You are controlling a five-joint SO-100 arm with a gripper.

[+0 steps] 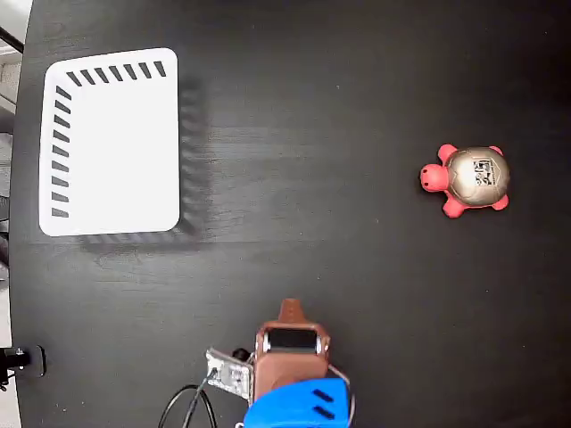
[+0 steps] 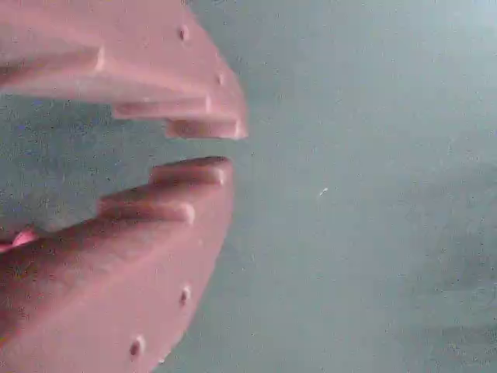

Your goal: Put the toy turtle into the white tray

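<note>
Reddish-brown plastic fills the left side of the wrist view: the gripper (image 2: 225,148) shows its two fingers (image 2: 155,217) nearly together, with only a narrow gap between the tips and nothing in it, just blurred dark surface beyond. In the fixed view the same gripper (image 1: 291,312) sits at the near edge of the black table (image 1: 312,89), its blue arm and cables behind it, pointing toward the far side; this looks like a resting pose, since it is close to neither task object. Farther out and to the right, the turtle (image 1: 470,178) stands upright on the bare table, its red head facing left and its marked shell upward, well apart from the gripper. Far to the left lies the white tray (image 1: 111,143), empty, with its dark slots along the far and left edges. The turtle and tray lie well apart, so I judge the reach has not begun, and the fingers must spread before a grasp.
</note>
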